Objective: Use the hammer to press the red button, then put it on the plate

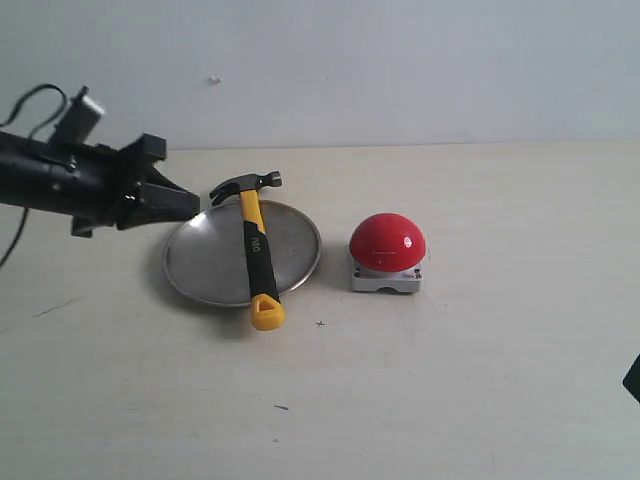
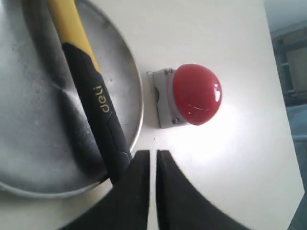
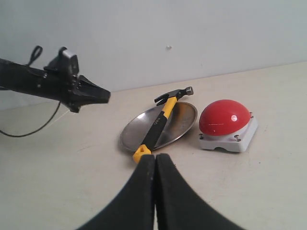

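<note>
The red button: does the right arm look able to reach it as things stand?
Probably yes. Only bare table lies between the right gripper and the red button. The hammer rests across the plate, off to one side of the button, and the left gripper hangs beyond the plate.

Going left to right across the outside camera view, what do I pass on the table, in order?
Left gripper → plate → red button. The hammer lies across the plate, so it gets no separate place in the order.
</note>
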You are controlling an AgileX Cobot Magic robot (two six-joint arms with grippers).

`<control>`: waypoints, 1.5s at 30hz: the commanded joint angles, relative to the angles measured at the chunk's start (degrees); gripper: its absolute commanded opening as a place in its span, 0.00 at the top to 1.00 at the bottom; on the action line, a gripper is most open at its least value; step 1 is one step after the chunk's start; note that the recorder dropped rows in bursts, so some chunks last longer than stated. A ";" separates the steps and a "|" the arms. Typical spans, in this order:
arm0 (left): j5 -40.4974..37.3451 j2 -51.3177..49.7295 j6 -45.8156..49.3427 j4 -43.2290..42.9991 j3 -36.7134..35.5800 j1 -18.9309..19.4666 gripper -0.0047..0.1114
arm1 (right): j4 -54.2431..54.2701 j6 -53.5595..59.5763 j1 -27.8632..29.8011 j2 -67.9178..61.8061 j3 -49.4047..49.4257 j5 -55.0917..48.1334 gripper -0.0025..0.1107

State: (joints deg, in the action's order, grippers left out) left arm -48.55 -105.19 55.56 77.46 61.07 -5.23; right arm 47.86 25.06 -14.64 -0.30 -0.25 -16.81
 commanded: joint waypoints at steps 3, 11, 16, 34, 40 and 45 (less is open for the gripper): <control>-0.08 17.40 10.78 1.29 -7.32 1.78 0.96 | -0.58 0.30 -0.06 0.30 0.25 0.06 0.98; 10.87 46.59 27.43 17.33 -26.28 1.87 0.96 | -0.58 0.30 -0.06 0.30 0.25 0.06 0.98; 16.30 65.17 26.99 17.23 -34.36 1.87 0.96 | -0.58 0.30 -0.06 0.30 0.25 0.06 0.98; 43.71 90.68 21.36 22.49 -52.37 1.87 0.96 | -0.58 0.30 -0.06 0.30 0.25 0.06 0.98; 41.08 90.68 21.33 22.49 -53.56 1.87 0.96 | -0.58 0.30 -0.06 0.30 0.25 0.06 0.98; 41.18 90.68 21.98 22.49 -53.56 1.87 0.96 | -0.58 0.30 -0.06 0.30 0.25 0.06 0.98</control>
State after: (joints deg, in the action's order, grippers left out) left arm -6.95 -14.84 77.36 99.55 7.75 -3.52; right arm 47.86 25.06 -14.64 -0.30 -0.25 -16.81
